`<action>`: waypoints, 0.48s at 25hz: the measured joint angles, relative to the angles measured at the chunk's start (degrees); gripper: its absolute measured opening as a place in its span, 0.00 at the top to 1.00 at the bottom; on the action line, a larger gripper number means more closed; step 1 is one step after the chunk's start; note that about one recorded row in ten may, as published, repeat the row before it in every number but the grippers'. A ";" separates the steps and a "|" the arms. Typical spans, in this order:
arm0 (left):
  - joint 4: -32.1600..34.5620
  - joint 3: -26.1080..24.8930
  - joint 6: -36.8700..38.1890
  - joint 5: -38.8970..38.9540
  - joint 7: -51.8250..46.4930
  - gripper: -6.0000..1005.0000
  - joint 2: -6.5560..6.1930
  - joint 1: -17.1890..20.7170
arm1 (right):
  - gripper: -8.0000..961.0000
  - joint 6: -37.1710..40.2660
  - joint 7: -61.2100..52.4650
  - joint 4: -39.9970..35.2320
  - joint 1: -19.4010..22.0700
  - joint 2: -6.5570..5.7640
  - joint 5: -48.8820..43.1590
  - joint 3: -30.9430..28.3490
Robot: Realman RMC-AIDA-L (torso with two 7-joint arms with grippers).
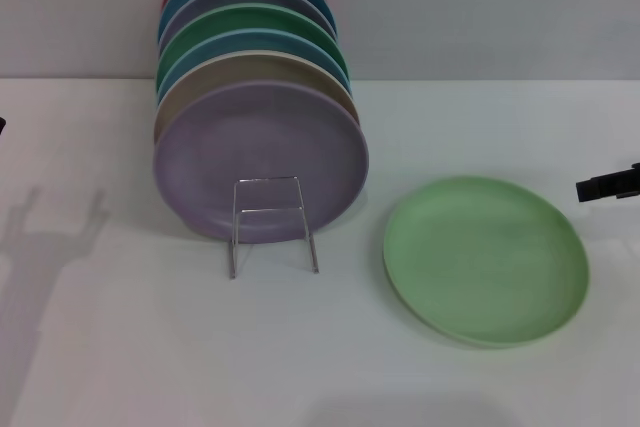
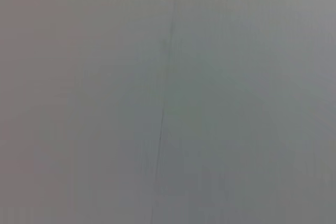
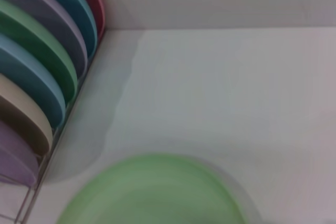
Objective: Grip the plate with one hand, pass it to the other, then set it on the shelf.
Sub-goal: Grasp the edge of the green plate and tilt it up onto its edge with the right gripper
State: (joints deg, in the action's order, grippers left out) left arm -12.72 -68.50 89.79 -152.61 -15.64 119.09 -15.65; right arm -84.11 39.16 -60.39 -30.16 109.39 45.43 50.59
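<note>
The light mint-green plate (image 1: 486,259) lies flat on the white table, right of centre. It also shows in the right wrist view (image 3: 152,192). The wire shelf (image 1: 268,210) stands left of it, its squared loop in front of a row of upright plates. My right gripper (image 1: 608,185) is a black tip at the right edge, just off the plate's far right rim and apart from it. Only a dark sliver of my left gripper (image 1: 2,125) shows at the left edge. The left wrist view shows only a blank grey surface.
Several upright plates fill the shelf: a lilac one (image 1: 262,161) in front, then tan, blue, darker green (image 1: 262,22), grey-lilac, teal and red behind. They also show in the right wrist view (image 3: 37,61). A grey wall stands behind. The left arm's shadow (image 1: 55,232) lies on the table.
</note>
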 joint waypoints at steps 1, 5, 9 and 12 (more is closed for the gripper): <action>-0.08 0.03 0.01 0.03 0.00 0.16 0.00 0.05 | 0.29 0.00 0.00 0.00 0.00 0.00 0.00 0.00; -0.62 0.39 0.04 0.04 -0.02 0.16 0.00 0.27 | 0.29 -0.94 -0.13 2.11 -1.65 -0.03 -2.25 0.14; -0.65 0.83 0.04 0.04 -0.07 0.16 0.00 0.28 | 0.29 -0.91 -0.14 2.92 -1.96 0.12 -2.52 0.38; -0.99 1.59 0.04 0.03 -0.09 0.16 0.00 0.41 | 0.29 -0.82 -0.14 4.13 -2.27 0.21 -2.89 0.29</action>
State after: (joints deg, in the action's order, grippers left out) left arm -13.70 -66.91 89.83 -152.58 -15.73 119.09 -15.25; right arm -84.93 39.02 -56.25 -32.43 109.59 42.54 50.88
